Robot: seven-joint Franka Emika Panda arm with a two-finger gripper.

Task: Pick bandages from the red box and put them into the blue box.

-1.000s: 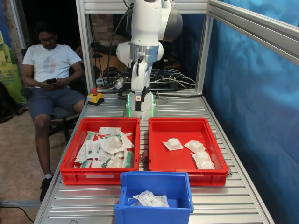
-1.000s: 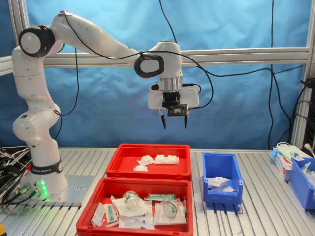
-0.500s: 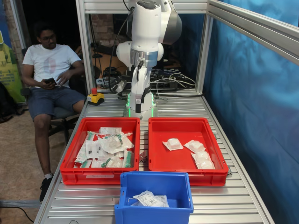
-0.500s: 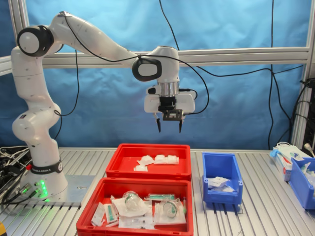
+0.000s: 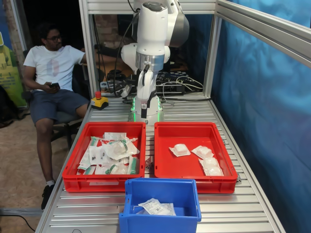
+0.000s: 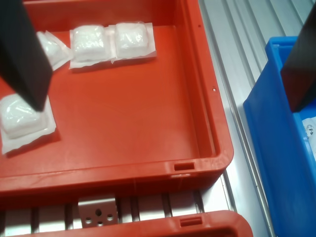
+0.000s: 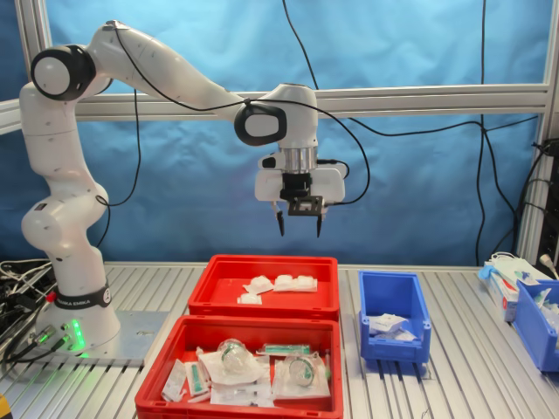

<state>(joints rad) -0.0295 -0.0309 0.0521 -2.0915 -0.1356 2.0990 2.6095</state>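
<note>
Several white bandages [image 5: 180, 149] lie in the red box [image 5: 194, 127] on the first exterior view's right. They also show in the second exterior view [image 7: 294, 282] and the wrist view [image 6: 89, 43]. The blue box [image 5: 160, 187] stands in front of the red crates, with white packets [image 5: 155, 207] in it. In the second exterior view the blue box [image 7: 393, 345] is to the right of the red box [image 7: 262, 307]. My gripper [image 7: 299, 229] hangs high above the red box, open and empty. In the wrist view, its fingers [image 6: 19, 49] straddle the red box's [image 6: 123, 177] end nearest the blue box [image 6: 276, 148].
A twin red crate [image 5: 104, 183] with green-marked packets sits beside the red box. A person [image 5: 51, 73] sits beyond the table's far left. An emergency stop button [image 5: 99, 101] stands near the arm's base. Another blue bin [image 7: 533, 323] is at the second exterior view's right.
My gripper has moved a little to the second exterior view's left and slightly down, staying open and empty. The boxes and bandages have not moved.
</note>
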